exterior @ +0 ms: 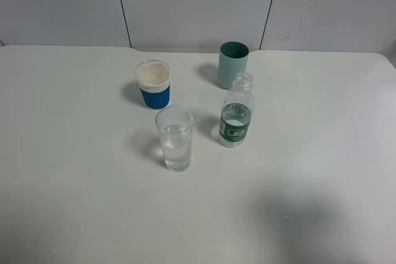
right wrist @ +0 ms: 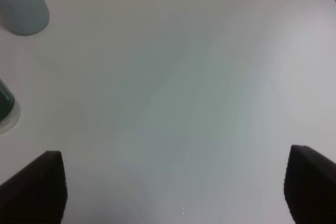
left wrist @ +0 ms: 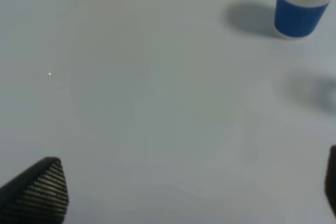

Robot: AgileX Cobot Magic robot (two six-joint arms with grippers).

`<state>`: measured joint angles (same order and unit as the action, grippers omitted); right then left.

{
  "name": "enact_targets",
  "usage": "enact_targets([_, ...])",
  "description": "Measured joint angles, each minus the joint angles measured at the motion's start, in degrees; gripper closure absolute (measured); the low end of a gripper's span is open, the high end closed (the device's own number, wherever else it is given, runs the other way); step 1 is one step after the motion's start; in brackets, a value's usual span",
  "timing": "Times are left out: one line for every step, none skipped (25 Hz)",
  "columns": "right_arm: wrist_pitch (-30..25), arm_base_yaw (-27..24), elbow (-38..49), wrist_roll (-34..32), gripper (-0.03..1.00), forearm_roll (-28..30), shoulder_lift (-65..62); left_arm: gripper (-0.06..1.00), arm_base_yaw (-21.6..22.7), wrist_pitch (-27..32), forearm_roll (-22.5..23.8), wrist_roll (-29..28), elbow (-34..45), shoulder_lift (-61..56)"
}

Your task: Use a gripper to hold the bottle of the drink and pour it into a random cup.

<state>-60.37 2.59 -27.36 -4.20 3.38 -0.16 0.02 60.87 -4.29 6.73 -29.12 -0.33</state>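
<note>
Uncapped clear bottle of the drink (exterior: 236,113), dark green label round its middle, upright on white surface (exterior: 74,171), right of clear cup (exterior: 174,138). Left hand (left wrist: 178,192) and right hand (right wrist: 173,187) both released, grasping nothing.

Both tools — left (left wrist: 184,192), right (right wrist: 176,187) — jaws spread wide, nothing gripped.

Clear plastic bottle (exterior: 236,117), clear glossy glass cup (exterior: 174,138), matt white table (exterior: 74,171).
</note>
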Motion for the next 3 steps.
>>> enact_targets([0.0, 0.0, 0.0, 0.0, 0.15, 0.0, 0.0, -0.05, 0.0, 0.0, 0.0, 0.0, 0.0, 0.0])
enact_targets([0.0, 0.0, 0.0, 0.0, 0.15, 0.0, 0.0, -0.05, 0.0, 0.0, 0.0, 0.0, 0.0, 0.0])
enact_targets([0.0, 0.0, 0.0, 0.0, 0.15, 0.0, 0.0, -0.05, 0.0, 0.0, 0.0, 0.0, 0.0, 0.0])
